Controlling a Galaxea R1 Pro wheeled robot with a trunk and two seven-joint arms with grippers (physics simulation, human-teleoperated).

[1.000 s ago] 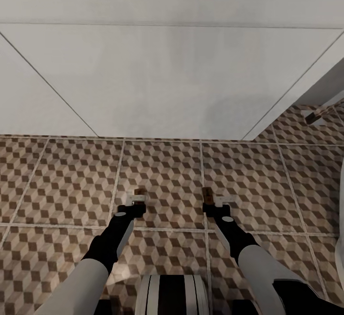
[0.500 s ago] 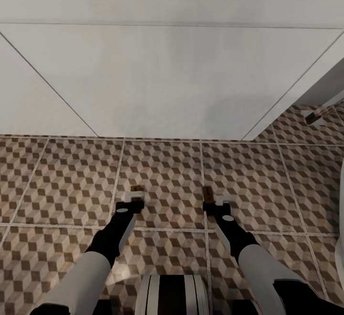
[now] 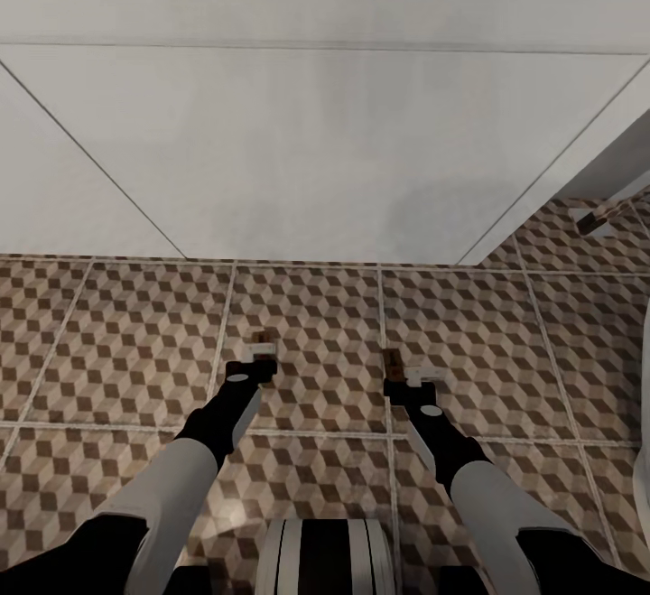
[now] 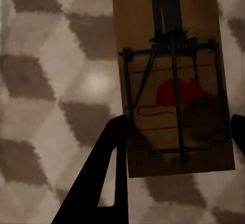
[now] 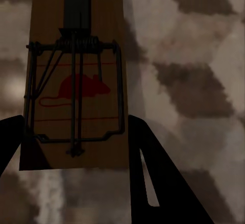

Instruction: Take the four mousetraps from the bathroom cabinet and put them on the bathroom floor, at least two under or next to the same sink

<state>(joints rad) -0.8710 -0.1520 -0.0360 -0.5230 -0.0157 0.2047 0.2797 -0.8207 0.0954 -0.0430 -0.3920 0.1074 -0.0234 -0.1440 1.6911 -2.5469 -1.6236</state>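
Left claw [image 3: 259, 353] grips one mousetrap [image 4: 171, 76] by its edges; right claw [image 3: 403, 375] grips another mousetrap [image 5: 76, 76]. Both hang low over the bathroom floor [image 3: 117, 342], apparently for gentle set-down.

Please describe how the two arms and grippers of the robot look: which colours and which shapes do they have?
Both arms match: a smooth pale grey-white forearm shell, then a slim black wrist section bearing a small round grey disc. The left gripper and right gripper each have a black base with a small white block. In the wrist views, the fingers are flat, matte black and tapered, with a narrow triangular cut-out. No cables or printed markings show.
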